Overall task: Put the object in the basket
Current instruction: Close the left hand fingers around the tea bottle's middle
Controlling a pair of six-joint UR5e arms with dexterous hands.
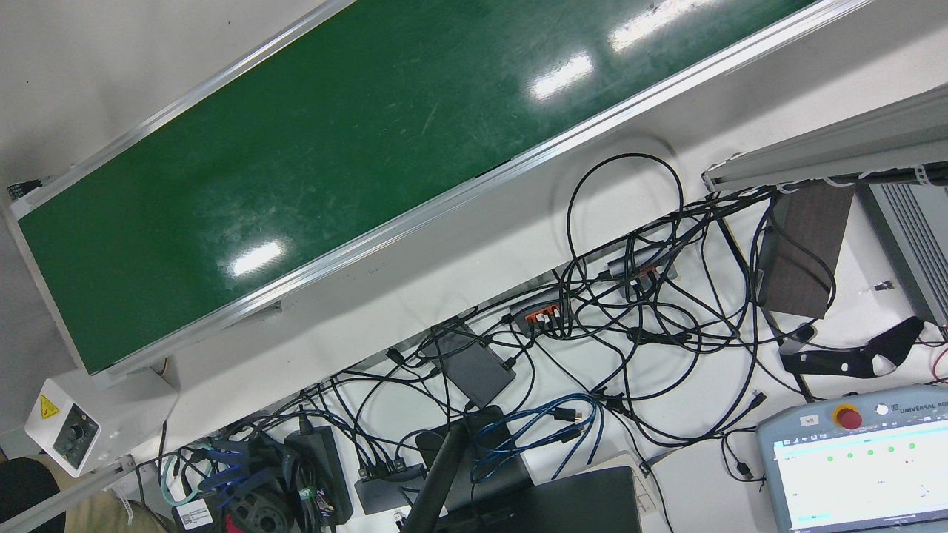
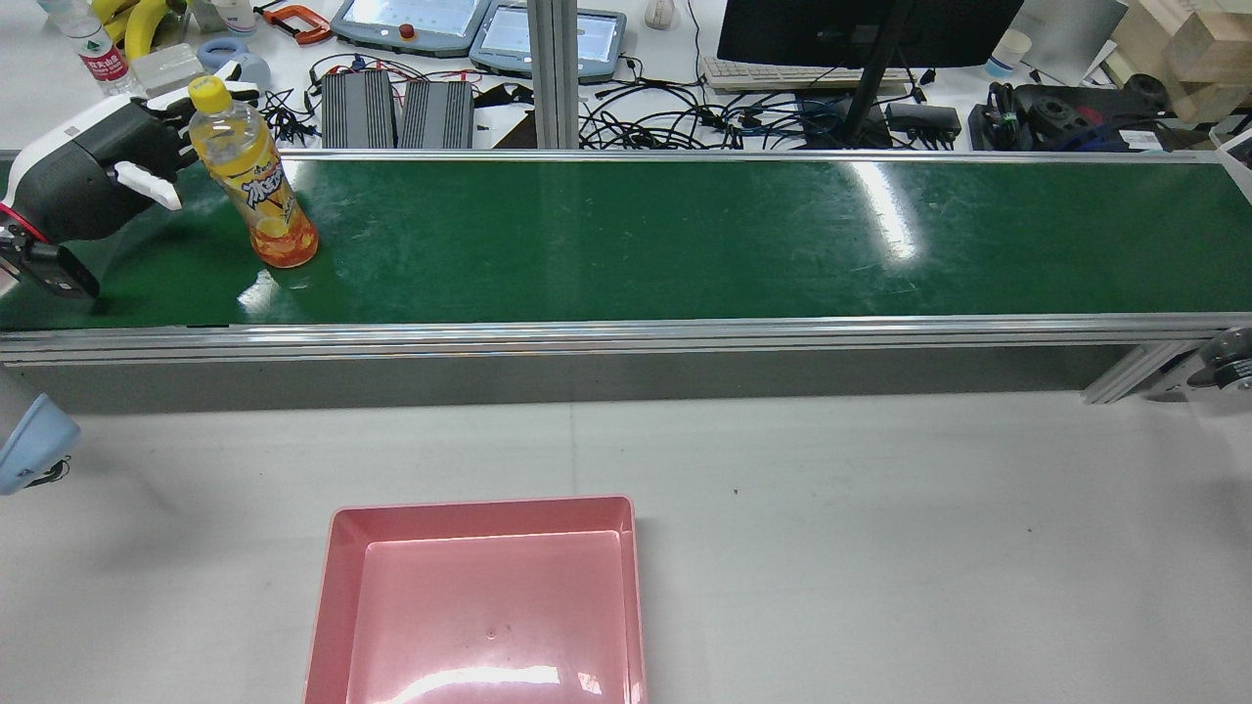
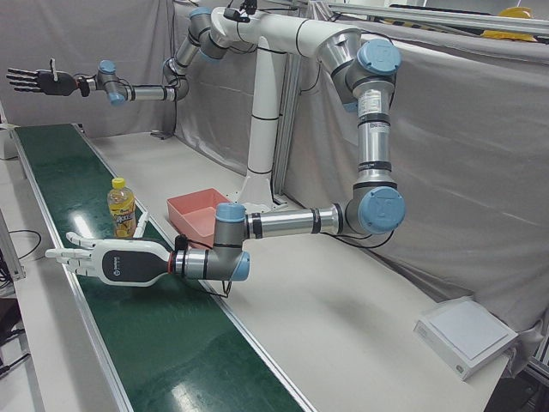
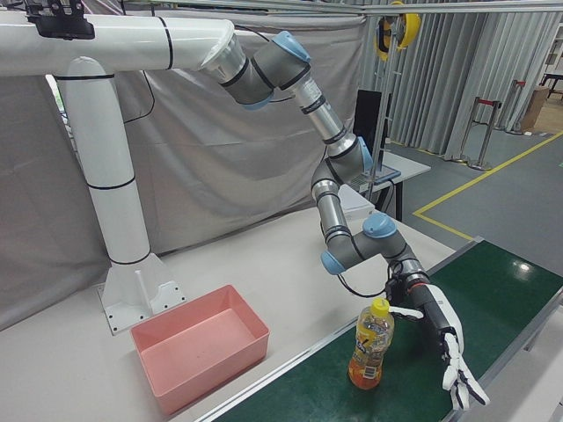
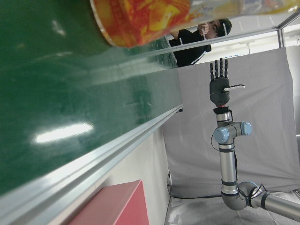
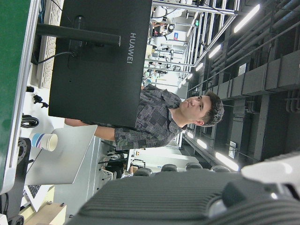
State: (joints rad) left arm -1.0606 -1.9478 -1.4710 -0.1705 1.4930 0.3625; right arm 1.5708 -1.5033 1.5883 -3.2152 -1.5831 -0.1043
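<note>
Rear view: left hand (image 2: 93,171) open beside bottle (image 2: 252,176).

Glossy green belt (image 2: 685,235); clear plastic bottle (image 2: 256,178); glossy pink basket (image 2: 337,587)

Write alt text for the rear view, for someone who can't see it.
The left hand, fingers spread, reaches beside an upright orange drink bottle on the green conveyor belt. An empty pink basket sits on the white table in front.
</note>
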